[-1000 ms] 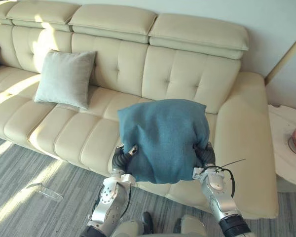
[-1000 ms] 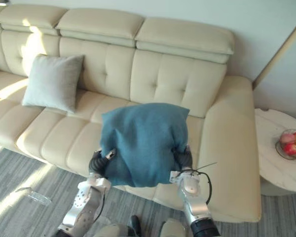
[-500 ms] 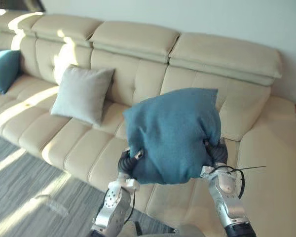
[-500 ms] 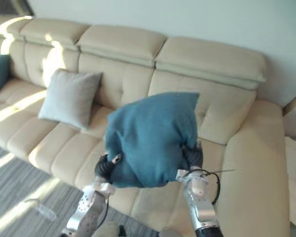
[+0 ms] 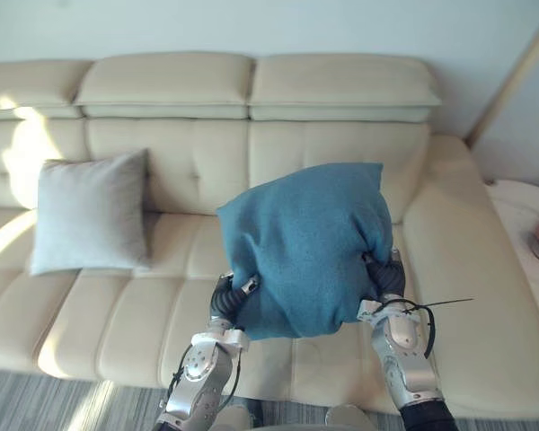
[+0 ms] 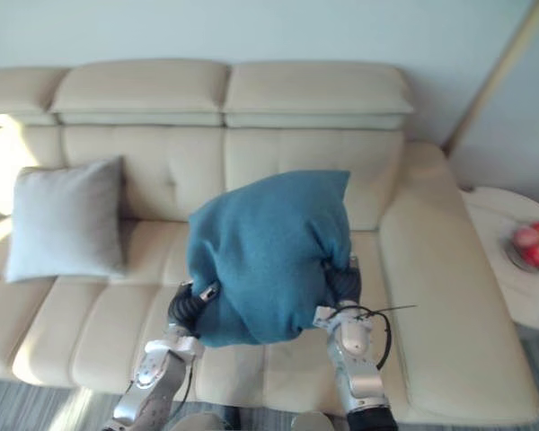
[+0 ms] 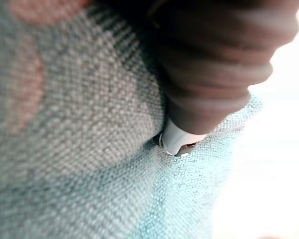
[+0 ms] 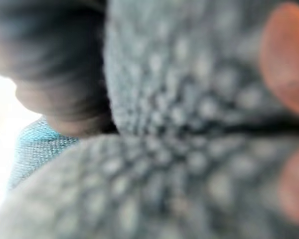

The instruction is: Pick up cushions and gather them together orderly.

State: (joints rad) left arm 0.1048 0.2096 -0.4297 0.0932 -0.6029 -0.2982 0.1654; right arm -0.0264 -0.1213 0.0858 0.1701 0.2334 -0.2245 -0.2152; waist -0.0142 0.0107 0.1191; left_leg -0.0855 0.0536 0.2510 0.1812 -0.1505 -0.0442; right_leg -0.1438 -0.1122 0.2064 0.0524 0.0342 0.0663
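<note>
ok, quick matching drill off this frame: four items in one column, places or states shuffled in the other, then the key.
Items
1. teal cushion
2. grey cushion
3. fruit bowl
4. side table

Places or states
A. leaning against the sofa back, on the robot's left
B. beside the sofa's right armrest
C. held up between left hand and right hand
D. standing on the round white top

Pairs: 1-C, 2-A, 3-D, 4-B
</note>
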